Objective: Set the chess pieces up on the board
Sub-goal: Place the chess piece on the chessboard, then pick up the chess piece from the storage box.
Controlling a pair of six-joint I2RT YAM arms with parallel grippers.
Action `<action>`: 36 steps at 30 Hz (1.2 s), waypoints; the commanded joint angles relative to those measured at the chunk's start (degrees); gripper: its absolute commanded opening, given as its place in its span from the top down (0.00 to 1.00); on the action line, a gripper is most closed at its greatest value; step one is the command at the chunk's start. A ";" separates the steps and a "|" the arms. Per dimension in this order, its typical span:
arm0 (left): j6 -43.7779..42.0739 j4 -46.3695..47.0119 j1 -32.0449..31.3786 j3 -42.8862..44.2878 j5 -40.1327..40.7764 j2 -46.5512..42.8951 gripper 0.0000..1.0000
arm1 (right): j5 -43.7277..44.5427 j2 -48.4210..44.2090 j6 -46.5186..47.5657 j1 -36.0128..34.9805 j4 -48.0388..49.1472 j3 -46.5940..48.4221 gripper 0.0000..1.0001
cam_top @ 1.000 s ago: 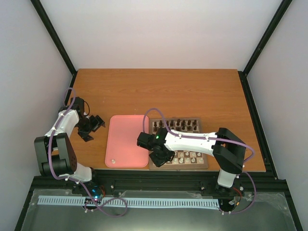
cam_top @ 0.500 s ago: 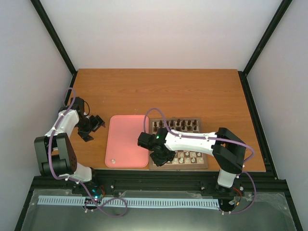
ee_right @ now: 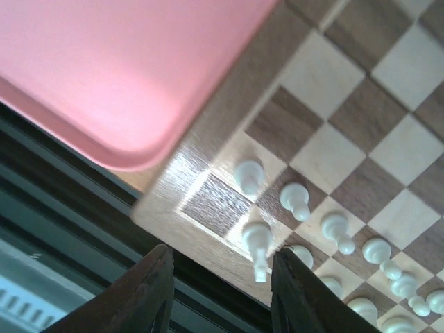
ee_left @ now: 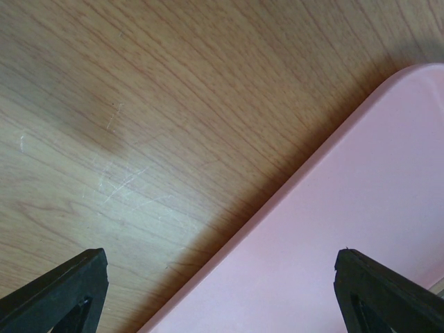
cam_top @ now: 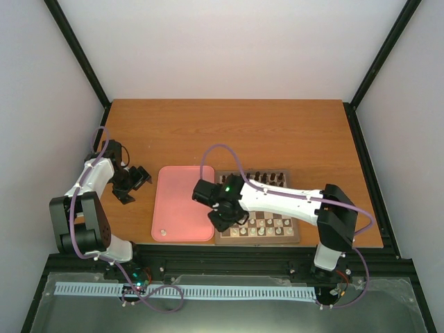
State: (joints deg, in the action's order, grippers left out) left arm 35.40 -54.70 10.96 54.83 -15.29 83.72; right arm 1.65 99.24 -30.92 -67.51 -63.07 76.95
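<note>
Surface [cam_top: 229,132]: wooden top; a pink tray and the board lie side by side along its near edge.
Board [ee_right: 326,156]: checkered in dark brown and cream with a brown border. It sits right of centre at the near edge of the surface.
Chess pieces [ee_right: 295,200]: small white figures standing upright on the squares of the board's nearest rows, on the side towards the near edge of the surface. The right wrist view shows them running in a line away from the board's near-left corner.
Corner piece [ee_right: 258,244]: a white figure upright on a square by that corner. In the right wrist view it shows in the gap between the two fingers, just beside one of them, and is not clamped.
Right gripper [ee_right: 220,260]: fingers apart and holding nothing, poised over the board's near-left corner where it borders the tray.
Left gripper [ee_left: 220,267]: fingers wide apart and empty, above bare wood just off the tray's left edge.
Tray [cam_top: 182,194]: flat pink rectangle directly left of the board; whether the two touch cannot be told.
Small white object [cam_top: 161,232]: lies on the tray near its near-left corner, too small to identify.
Dark pieces [cam_top: 267,177]: line the board's far rows.
</note>
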 commanded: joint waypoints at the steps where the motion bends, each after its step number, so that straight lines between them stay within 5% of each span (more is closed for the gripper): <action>1: 0.52 0.64 -0.33 0.66 -0.17 -0.65 0.00 | 1.41 -0.22 2.61 -0.43 -2.28 7.98 0.60; 19: 0.51 -0.02 -0.39 1.41 0.23 -0.92 0.00 | -12.22 30.32 17.68 -3.70 5.72 41.50 0.54; 36: 0.55 0.38 -0.40 1.41 -0.18 -0.89 0.00 | -19.87 40.41 19.97 -4.56 3.87 49.90 0.53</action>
State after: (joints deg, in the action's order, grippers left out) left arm 35.40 -54.63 10.87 54.83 -15.07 83.72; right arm -16.86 136.94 -11.88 -71.77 -57.47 122.78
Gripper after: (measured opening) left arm 0.998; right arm 0.468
